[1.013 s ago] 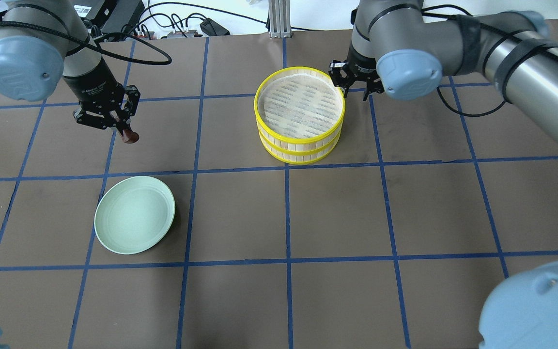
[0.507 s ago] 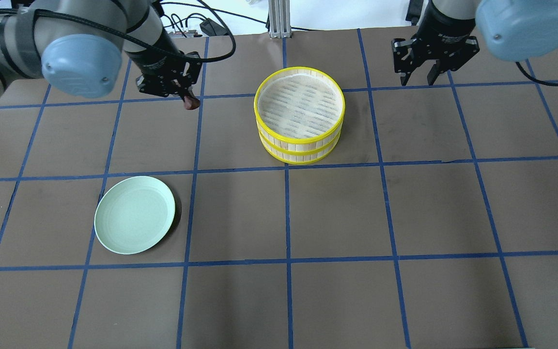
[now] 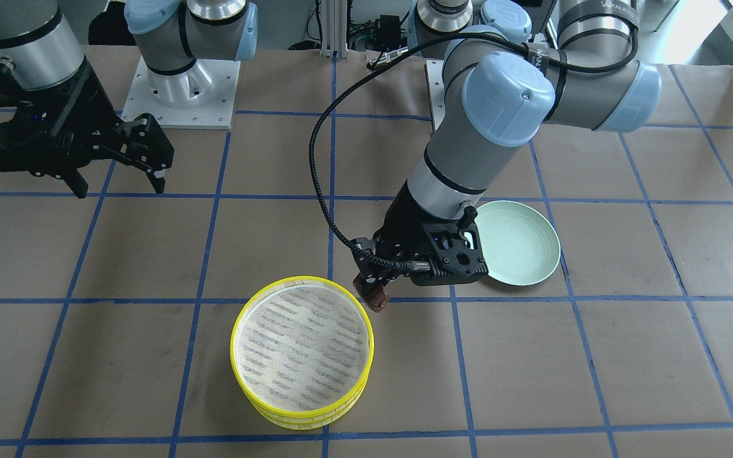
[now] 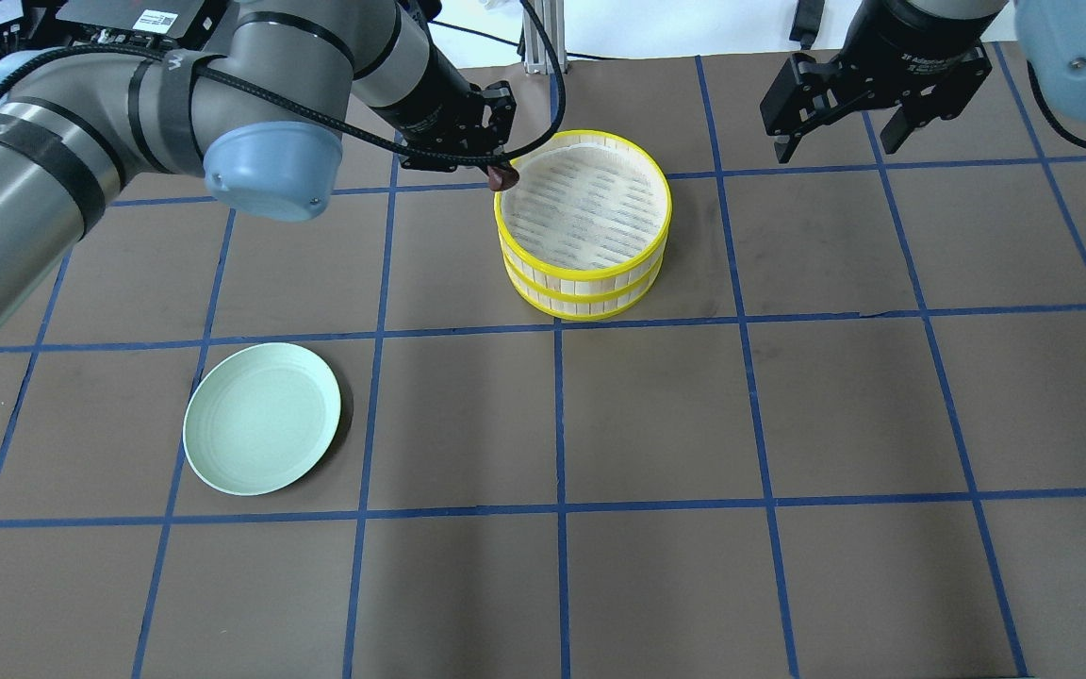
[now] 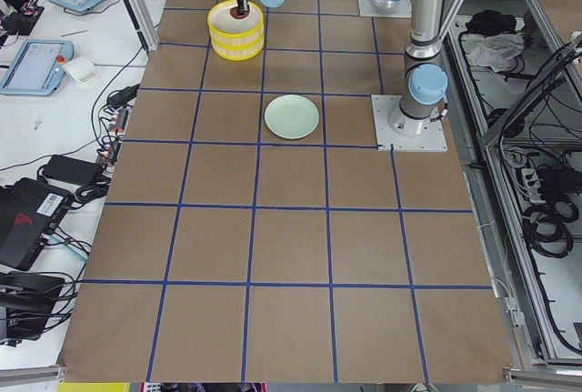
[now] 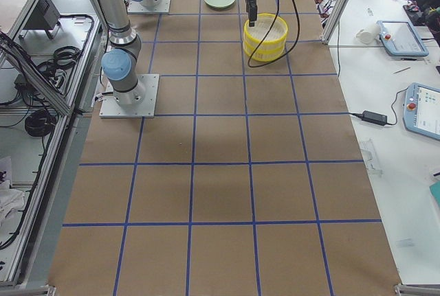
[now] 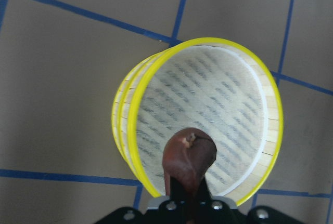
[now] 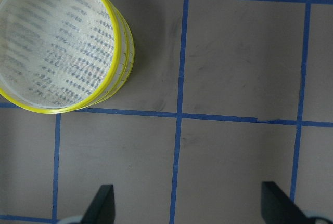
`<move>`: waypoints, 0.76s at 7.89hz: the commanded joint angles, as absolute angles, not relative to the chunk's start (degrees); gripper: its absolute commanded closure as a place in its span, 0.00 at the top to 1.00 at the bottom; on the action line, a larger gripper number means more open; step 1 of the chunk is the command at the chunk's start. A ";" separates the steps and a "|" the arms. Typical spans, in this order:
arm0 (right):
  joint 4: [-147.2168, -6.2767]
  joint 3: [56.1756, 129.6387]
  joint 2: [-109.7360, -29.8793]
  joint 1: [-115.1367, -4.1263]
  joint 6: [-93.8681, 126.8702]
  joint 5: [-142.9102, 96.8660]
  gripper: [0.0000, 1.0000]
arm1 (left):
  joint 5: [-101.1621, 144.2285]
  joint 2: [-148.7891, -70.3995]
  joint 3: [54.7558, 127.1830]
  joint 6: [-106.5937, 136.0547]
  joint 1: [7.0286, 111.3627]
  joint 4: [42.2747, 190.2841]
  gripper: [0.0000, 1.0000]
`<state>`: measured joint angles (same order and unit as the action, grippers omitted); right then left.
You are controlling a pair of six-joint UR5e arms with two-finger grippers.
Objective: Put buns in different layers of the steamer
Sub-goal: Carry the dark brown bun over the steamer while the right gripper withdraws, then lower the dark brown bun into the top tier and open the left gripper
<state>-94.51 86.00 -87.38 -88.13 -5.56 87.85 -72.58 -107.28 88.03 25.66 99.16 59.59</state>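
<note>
Reddish-brown bun [image 4: 503,176] hangs clamped in your left jaws just over the rim of the top tray [image 4: 590,207], poised, I judge, to go down onto its bare mesh, while your right jaws stand spread and empty well aside, leaving room.

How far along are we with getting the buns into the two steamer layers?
Looks nearly done: the plate is empty and the two layers are stacked; the cream bun shows nowhere, possibly in the covered lower layer. In hand: the left gripper holds the dark bun at the rim of the top layer. Left: setting it on its bare mesh. The right gripper is open, holding nothing.
</note>
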 commanded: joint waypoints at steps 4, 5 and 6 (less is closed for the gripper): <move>-94.48 86.66 -86.93 -89.03 -6.15 87.19 1.00 | -64.16 -117.85 89.03 30.83 101.69 43.09 0.36; -94.48 86.66 -86.92 -89.03 -6.15 87.19 1.00 | -60.59 -118.21 89.12 32.07 101.69 42.89 0.41; -94.22 86.66 -86.92 -88.86 -6.24 87.19 1.00 | -59.51 -118.30 89.12 35.04 101.86 42.54 0.60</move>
